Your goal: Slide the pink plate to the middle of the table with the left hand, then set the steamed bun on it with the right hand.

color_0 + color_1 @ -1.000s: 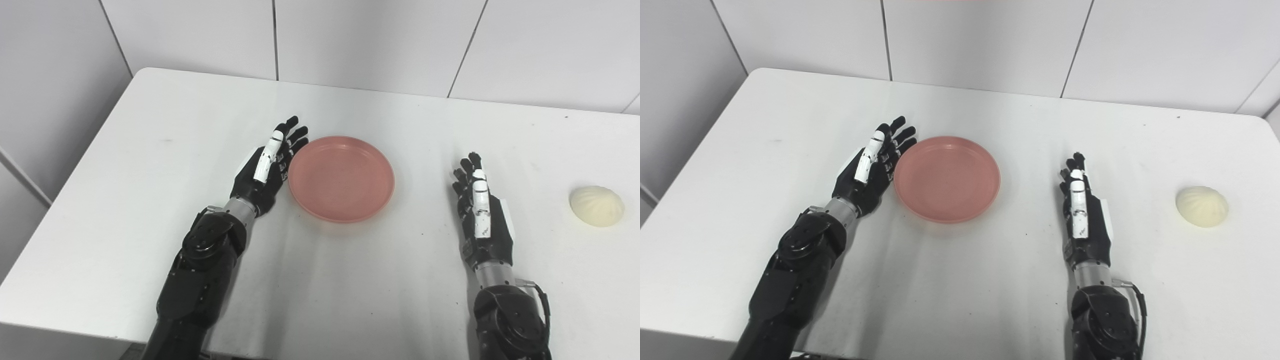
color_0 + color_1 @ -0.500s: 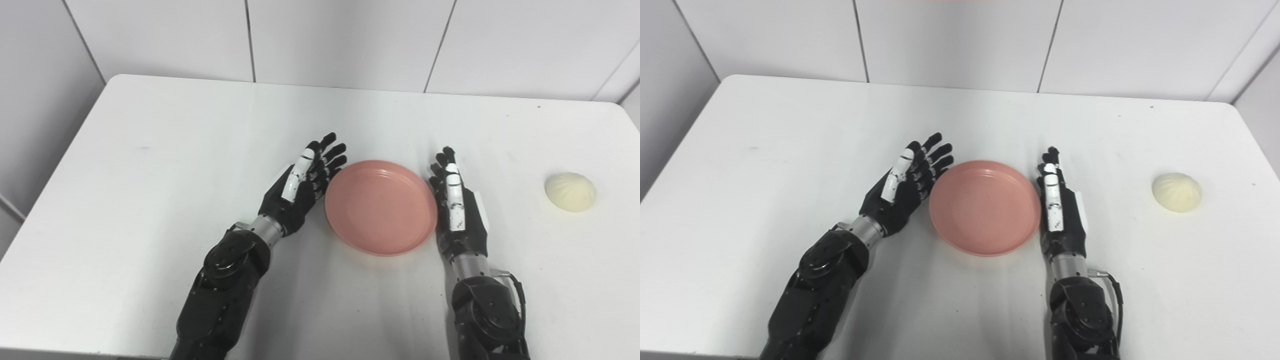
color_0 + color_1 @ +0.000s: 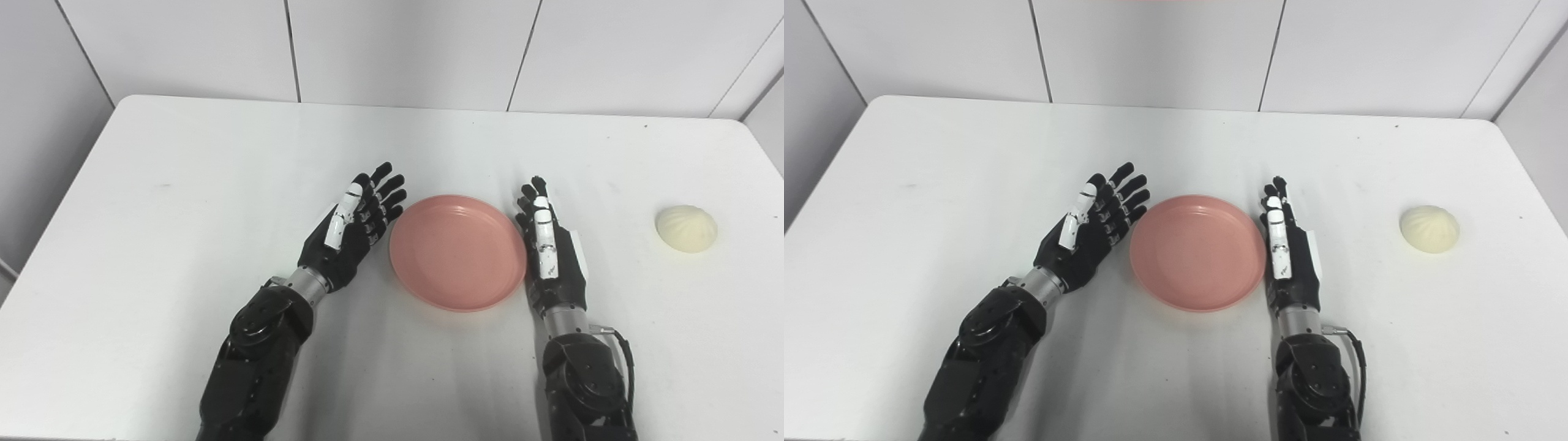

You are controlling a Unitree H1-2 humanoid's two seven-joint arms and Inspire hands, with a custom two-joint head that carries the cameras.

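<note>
The pink plate lies empty near the middle of the white table. My left hand rests just left of the plate's rim, open, fingers spread and pointing away from me. It is next to the rim, and whether it touches I cannot tell. My right hand stands on edge at the plate's right rim, open, with its fingers straight. The steamed bun, pale and round, sits alone far to the right, well apart from the right hand.
White tiled walls rise behind the table's far edge. The table's right edge runs close behind the bun. The near edge lies under both forearms.
The left hand pushed the plate rightward until it reached the right hand, then eased slightly off the rim. The camera view has also shifted to the right.
</note>
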